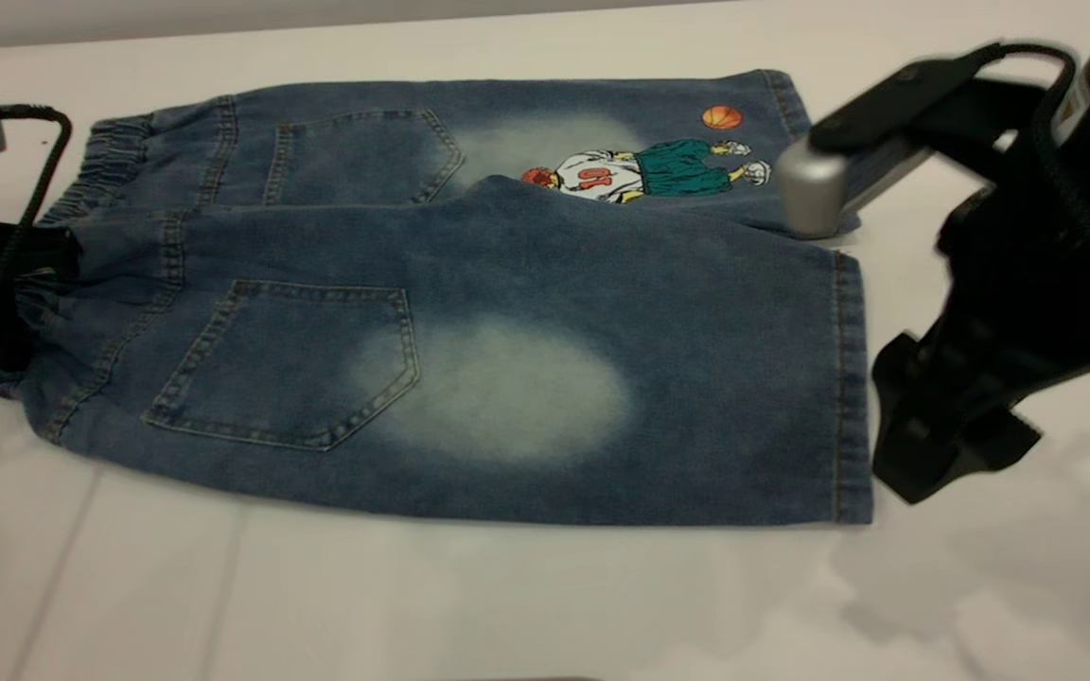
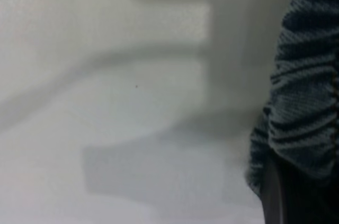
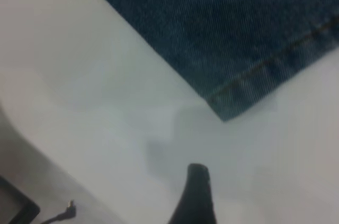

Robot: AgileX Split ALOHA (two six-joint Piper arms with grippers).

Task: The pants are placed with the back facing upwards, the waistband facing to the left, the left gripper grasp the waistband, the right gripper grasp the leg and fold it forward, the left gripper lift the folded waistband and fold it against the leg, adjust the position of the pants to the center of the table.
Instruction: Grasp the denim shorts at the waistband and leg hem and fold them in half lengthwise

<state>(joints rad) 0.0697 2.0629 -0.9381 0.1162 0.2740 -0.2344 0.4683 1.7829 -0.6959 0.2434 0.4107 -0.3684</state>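
Exterior view: right hand hovers just beside the leg hem.

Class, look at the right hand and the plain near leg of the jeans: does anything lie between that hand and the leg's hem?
Nothing visible does. The right hand hangs just off the hem of the leg, with only bare table between them. The right wrist view shows the same: hem corner, white surface, one fingertip.
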